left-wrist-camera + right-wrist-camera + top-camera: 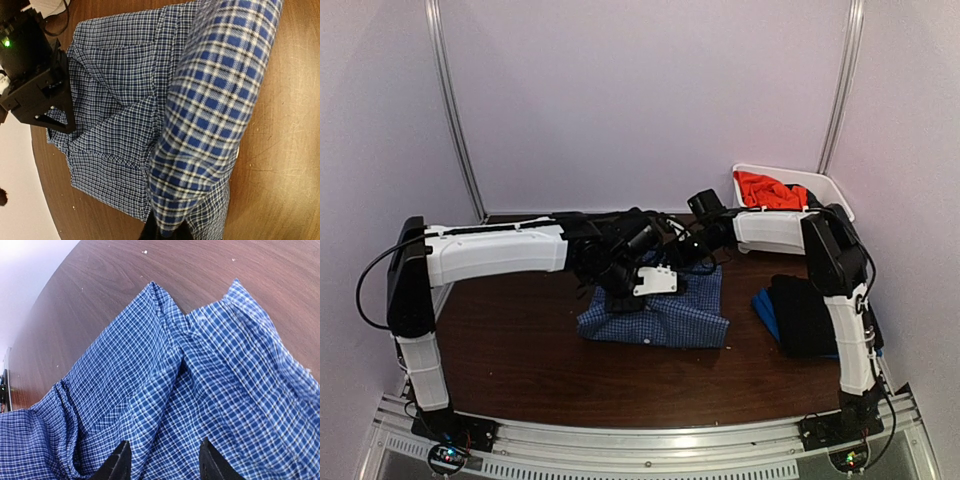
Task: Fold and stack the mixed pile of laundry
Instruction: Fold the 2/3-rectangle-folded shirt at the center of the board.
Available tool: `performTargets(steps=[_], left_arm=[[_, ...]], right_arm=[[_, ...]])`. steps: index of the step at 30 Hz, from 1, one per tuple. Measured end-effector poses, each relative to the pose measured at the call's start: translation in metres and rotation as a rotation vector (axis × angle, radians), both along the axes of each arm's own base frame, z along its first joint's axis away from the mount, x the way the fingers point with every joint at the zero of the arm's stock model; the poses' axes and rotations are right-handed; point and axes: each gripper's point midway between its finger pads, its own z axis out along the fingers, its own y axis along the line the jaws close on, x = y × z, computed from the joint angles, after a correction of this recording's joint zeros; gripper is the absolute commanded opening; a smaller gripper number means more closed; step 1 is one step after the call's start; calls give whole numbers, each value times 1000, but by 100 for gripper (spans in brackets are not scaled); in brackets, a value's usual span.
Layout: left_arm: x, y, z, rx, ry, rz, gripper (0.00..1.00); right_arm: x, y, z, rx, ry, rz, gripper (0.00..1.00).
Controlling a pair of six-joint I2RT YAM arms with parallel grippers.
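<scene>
The blue-and-white checked shirt [655, 315] lies partly folded at the table's middle. My left gripper [167, 231] is shut on a lifted fold of that shirt [215, 100], which rises blurred and close to the left wrist camera; its fingers are almost hidden by the cloth. My right gripper [162, 465] hovers low over the shirt [165, 385] with its dark fingertips [119, 462] apart and nothing pinched between them. From above, both grippers meet over the shirt's far edge, the left [625, 290] beside the right [675, 262]. An orange T-shirt [770, 190] lies in the tub. Black and blue pieces [798, 315] sit at the right.
The white plastic tub [825, 185] stands at the back right corner. The right gripper's black body [37, 75] shows at the left wrist view's upper left, just above the shirt's edge. Bare brown table [510, 350] lies left of and in front of the shirt.
</scene>
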Motion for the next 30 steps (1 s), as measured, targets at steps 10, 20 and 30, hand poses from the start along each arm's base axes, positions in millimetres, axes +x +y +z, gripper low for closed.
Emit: performTargets(steps=[10,20,30], left_arm=[[-47,2,9,17,31,-53,2],[-78,20,19,31,87,-35,3],[-51,24,-5,60,71,22,4]], right_arm=[[-40,30,-42,-59,23,118,40],[-157,57,-43,-41,103,275,39],[-173,56,-40,-8,170,283,39]])
